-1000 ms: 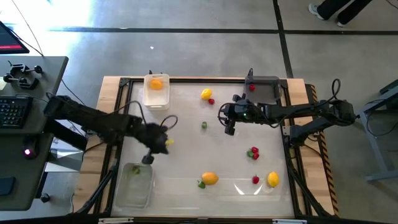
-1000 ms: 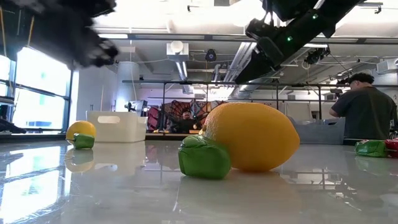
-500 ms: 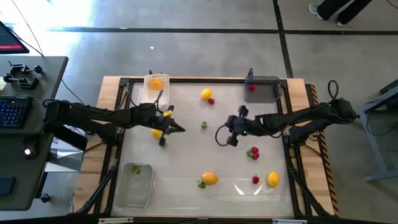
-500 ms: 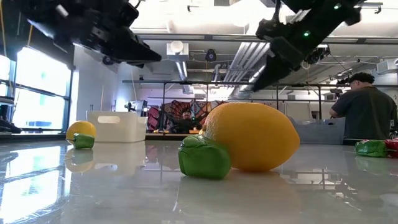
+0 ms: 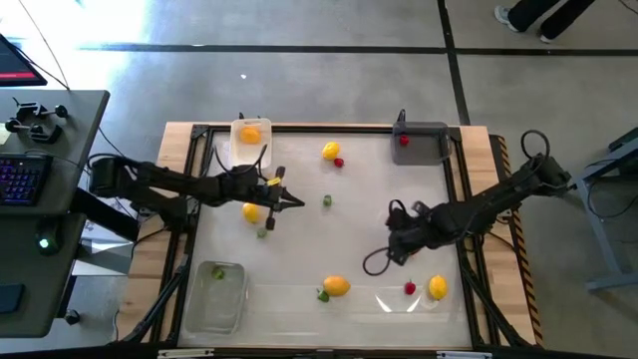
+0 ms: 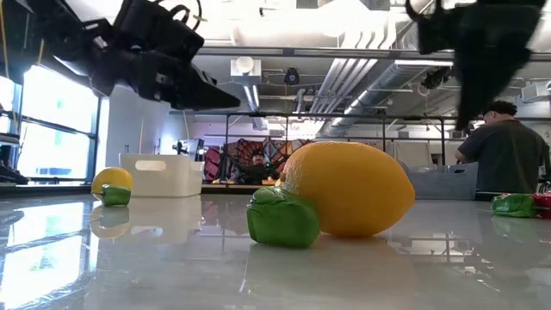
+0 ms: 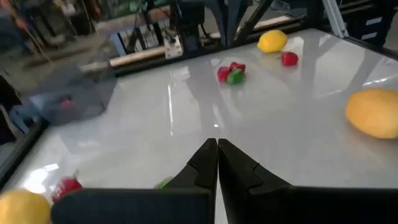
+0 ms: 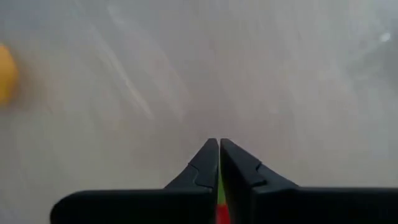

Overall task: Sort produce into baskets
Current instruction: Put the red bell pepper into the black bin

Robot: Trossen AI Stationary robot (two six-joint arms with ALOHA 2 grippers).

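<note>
Table (image 5: 329, 234): white top, fruit scattered across it, trays at three corners.
Clear tray (image 5: 216, 297): 8 o'clock corner, something small and green inside.
White tray (image 5: 250, 146): 11 o'clock corner, an orange piece in it.
Grey tray (image 5: 424, 143): 1 o'clock corner, one red berry inside.
Left gripper (image 5: 293, 203): fingers pressed together with nothing between them, hanging over the table at 10 o'clock, just beside a yellow fruit (image 5: 251, 211).
Right gripper (image 5: 395, 253): at 4 o'clock, fingers closed on nothing, red and green showing on the table below the tips.
Loose fruit: orange piece (image 5: 337, 286) with a green bit at 6 o'clock; lemon (image 5: 438, 288) and red berry (image 5: 410, 288) at 5 o'clock.
Risk: the pinch sits on very little of the strawberry; a fast swing toward the grey tray could let it slip out and roll off.
</note>
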